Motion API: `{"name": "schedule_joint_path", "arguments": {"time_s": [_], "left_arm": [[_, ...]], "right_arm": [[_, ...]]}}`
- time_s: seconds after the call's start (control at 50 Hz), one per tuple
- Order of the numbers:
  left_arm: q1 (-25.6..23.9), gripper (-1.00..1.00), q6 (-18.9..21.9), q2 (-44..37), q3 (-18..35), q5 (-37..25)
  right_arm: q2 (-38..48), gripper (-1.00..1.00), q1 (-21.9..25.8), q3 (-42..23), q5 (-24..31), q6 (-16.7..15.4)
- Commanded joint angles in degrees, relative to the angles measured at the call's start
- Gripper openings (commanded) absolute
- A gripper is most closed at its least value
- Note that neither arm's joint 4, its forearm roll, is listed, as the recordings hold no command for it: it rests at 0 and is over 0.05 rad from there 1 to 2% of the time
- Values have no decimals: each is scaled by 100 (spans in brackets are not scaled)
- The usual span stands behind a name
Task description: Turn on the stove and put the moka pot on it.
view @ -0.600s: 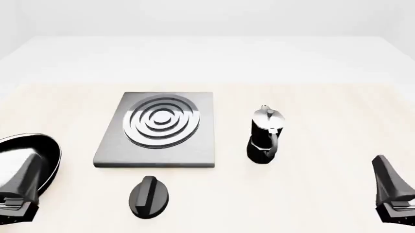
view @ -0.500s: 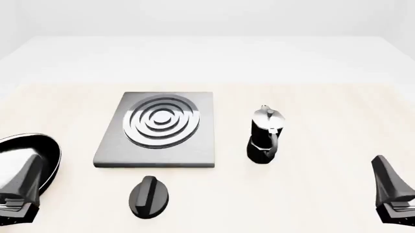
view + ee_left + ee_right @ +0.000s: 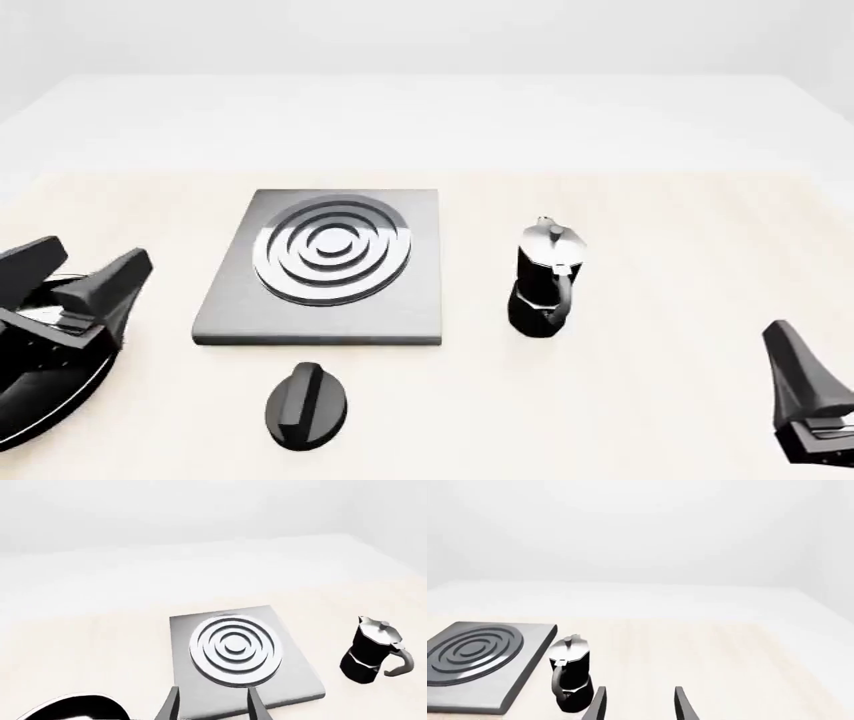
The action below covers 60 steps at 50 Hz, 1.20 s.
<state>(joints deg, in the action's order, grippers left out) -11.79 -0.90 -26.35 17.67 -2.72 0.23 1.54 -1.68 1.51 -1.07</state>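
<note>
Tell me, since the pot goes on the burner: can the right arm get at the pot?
Probably yes: the right claw is open and bare table lies between it and the pot, whose handle faces the arms' side.

A bare simulated test bench with kitchen props, not a real kitchen: a pale, wood-toned desk [image 3: 641, 400] in front of blank white walls. On it lie a grey stove [image 3: 324, 268], its loose black knob [image 3: 307, 404], a moka pot [image 3: 545, 280] and a glossy black frying pan [image 3: 67, 709].

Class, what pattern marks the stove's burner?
Concentric silver rings on the burner, clearest in the front view.
</note>
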Motion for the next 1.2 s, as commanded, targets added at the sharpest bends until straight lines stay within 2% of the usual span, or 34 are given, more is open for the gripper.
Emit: {"name": "schedule_joint_path", "arguments": {"time_s": [0.02,0.04,0.12,0.3,0.34,0.46,0.5,0.56,0.6,0.7,0.72,0.92,1.2], "left_arm": [[-1016,100,-147,-1711,1165,-510],[-1392,100,-374,-2027,1260,-547],[-1729,100,-517,-2477,1456,-676],[-2045,100,-588,-2886,1722,-773],[-2185,100,-788,-3064,1750,-766],[-2469,100,-985,-3451,1765,-687],[-2725,100,-1217,-3719,1763,-622],[-2726,100,-1200,-3879,1735,-546],[-2850,100,-1375,-4129,1730,-485],[-2860,100,-1466,-4231,1676,-430],[-3026,100,-1655,-4323,1674,-392],[-3271,100,-1916,-4617,1515,-165],[-3277,100,-2297,-5063,1385,214]], "right_arm": [[-15,100,52,75,12,42],[-11,100,57,101,-1,47],[-1,100,73,136,-26,91],[5,100,108,160,-36,147],[-6,100,108,164,-24,176],[-17,100,123,167,17,220],[-18,100,110,167,18,270],[-9,100,104,164,18,296],[-11,100,94,165,40,301],[-13,100,88,166,68,317],[-13,100,134,166,76,318],[-14,100,222,167,103,337],[-20,100,186,167,143,379]]}}
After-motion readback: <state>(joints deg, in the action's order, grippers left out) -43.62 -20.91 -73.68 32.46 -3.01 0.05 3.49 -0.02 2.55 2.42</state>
